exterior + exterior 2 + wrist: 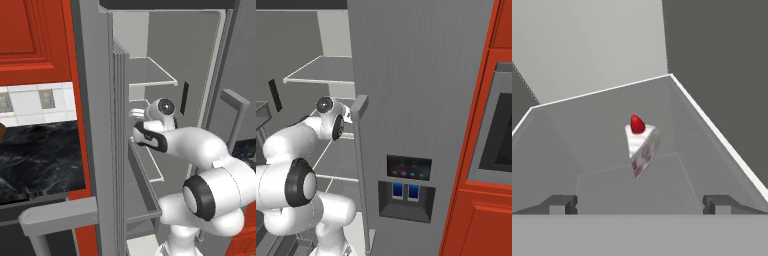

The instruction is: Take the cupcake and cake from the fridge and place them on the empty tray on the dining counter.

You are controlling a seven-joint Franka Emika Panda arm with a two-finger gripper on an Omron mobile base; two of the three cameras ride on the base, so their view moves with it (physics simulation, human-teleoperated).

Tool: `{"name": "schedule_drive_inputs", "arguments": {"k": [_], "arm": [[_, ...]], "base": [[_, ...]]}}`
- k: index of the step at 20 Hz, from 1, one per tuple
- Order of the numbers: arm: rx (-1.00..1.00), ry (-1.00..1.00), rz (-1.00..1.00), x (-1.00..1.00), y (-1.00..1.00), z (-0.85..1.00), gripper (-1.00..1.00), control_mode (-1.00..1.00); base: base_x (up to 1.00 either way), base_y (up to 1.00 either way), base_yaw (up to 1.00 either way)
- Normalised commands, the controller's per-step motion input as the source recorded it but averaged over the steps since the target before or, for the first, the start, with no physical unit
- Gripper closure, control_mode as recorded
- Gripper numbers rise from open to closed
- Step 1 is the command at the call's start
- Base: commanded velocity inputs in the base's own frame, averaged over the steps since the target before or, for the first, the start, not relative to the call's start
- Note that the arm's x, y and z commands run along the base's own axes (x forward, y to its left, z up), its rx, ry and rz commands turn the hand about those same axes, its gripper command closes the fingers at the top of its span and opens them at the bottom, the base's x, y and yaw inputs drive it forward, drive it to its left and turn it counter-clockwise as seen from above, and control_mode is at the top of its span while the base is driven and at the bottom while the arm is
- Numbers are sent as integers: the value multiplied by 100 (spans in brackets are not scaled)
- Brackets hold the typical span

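Kitchen with red cabinets (30,35) and a black veined wall counter (40,155) off to the left; grey stainless fridge (421,75) dead ahead with one door swung open, dispenser panel (406,187) on the shut door, long bar handle (361,170) beside it. White arm (200,150) reaches into the open compartment between pale shelves (150,72), wrist deep inside near shelf level. Hand view: gripper (639,205) has both dark fingertips (559,204) spread wide apart at the bottom, nothing between them, not touching anything. Cake (641,144), white wedge with red top, sits upright on a grey fridge shelf (602,125), roughly centred ahead of the fingers, apart from them, clear of the shelf's walls. Shelf rear corner and white back wall (587,40) behind the slice. An oven front (496,135) is set in the red cabinetry right of the fridge in the right base view.
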Motion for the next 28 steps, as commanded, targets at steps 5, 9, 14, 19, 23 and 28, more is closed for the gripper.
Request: {"name": "schedule_drive_inputs", "arguments": {"k": [5,9,14,19,23,28], "arm": [[0,0,0,32,0,-14,-100,-100],[0,0,0,37,0,-13,-100,-100],[0,1,0,28,0,-16,-100,-100],[0,5,0,19,0,-22,-100,-100],[0,3,0,21,0,-18,-100,-100],[0,1,0,26,0,-12,-100,-100]], "base": [[0,0,0],[0,0,0],[0,0,0],[0,0,0],[0,0,0],[0,0,0]]}}
